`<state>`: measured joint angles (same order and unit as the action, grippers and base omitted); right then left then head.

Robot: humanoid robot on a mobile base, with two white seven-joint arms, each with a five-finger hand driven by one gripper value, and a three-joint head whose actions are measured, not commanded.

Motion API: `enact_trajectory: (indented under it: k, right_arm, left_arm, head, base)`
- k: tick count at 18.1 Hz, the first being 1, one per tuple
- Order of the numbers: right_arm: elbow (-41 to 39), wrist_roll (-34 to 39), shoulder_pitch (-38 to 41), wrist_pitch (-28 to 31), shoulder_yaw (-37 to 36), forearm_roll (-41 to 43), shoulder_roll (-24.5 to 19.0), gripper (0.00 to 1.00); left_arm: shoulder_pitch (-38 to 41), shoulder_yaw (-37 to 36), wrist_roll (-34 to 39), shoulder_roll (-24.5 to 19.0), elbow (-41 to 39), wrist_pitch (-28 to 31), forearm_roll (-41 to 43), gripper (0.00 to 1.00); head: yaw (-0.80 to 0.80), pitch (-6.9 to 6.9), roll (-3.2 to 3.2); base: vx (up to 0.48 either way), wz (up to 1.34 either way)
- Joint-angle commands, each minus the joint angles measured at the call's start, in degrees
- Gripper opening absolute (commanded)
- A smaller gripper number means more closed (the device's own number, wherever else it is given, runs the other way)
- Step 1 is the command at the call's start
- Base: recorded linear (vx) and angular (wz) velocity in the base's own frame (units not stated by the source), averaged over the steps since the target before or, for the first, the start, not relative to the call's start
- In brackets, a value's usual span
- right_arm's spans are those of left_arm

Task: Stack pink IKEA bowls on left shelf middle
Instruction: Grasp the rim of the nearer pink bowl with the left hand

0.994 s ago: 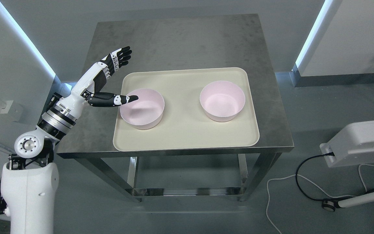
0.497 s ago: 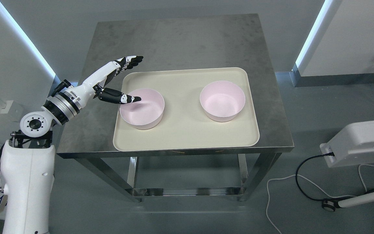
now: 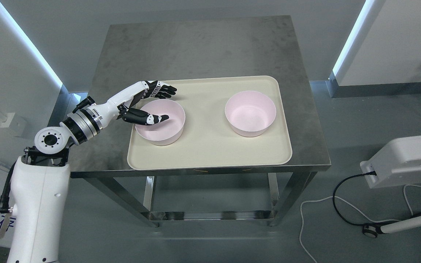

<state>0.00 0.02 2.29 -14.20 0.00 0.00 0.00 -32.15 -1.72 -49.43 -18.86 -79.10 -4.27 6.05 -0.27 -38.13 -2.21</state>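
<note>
Two pink bowls upright, mouths up, on cream tray (image 3: 210, 153) on counter (image 3: 203, 47). Left hand (image 3: 148, 106) straddles left bowl (image 3: 161, 124) rim: thumb inside, fingers (image 3: 165, 90) behind, spread, not gripping. Right bowl (image 3: 250, 114) well apart.

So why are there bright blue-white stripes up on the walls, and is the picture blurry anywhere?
In the head view, the stripes are glowing light strips, one on the left wall and one on the right; the steel table looks dull, with no strong glare. The pink bowls, the tray and the left hand look sharp, not blurry.
</note>
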Motion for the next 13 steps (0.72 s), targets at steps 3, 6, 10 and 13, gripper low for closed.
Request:
enact_trajectory:
  k: [3, 6, 10, 13]
  right_arm:
    - [-1.0, -0.02, 0.0, 0.05, -0.27, 0.09, 1.0, 1.0]
    - [-1.0, -0.02, 0.0, 0.05, -0.27, 0.09, 1.0, 1.0]
    - [-1.0, -0.02, 0.0, 0.05, -0.27, 0.09, 1.0, 1.0]
    - [-1.0, -0.02, 0.0, 0.05, -0.27, 0.09, 1.0, 1.0]
  left_arm:
    - [-0.81, -3.99, 0.12, 0.4, 2.37, -0.3, -0.34, 0.43]
    - [-0.99, -4.7, 0.12, 0.49, 2.46, -1.35, 2.29, 0.33]
    - [-2.48, -4.7, 0.21, 0.49, 2.99, -4.25, 3.71, 0.11]
    - [-3.18, -4.52, 0.21, 0.4, 3.52, -5.57, 3.88, 0.04]
  head:
    - [0.0, 0.0, 0.0]
    - [0.0, 0.0, 0.0]
    - [0.0, 0.0, 0.0]
    - [0.0, 0.0, 0.0]
  base:
    - [0.0, 0.0]
    - [0.0, 0.0]
    - [0.0, 0.0]
    - [0.0, 0.0]
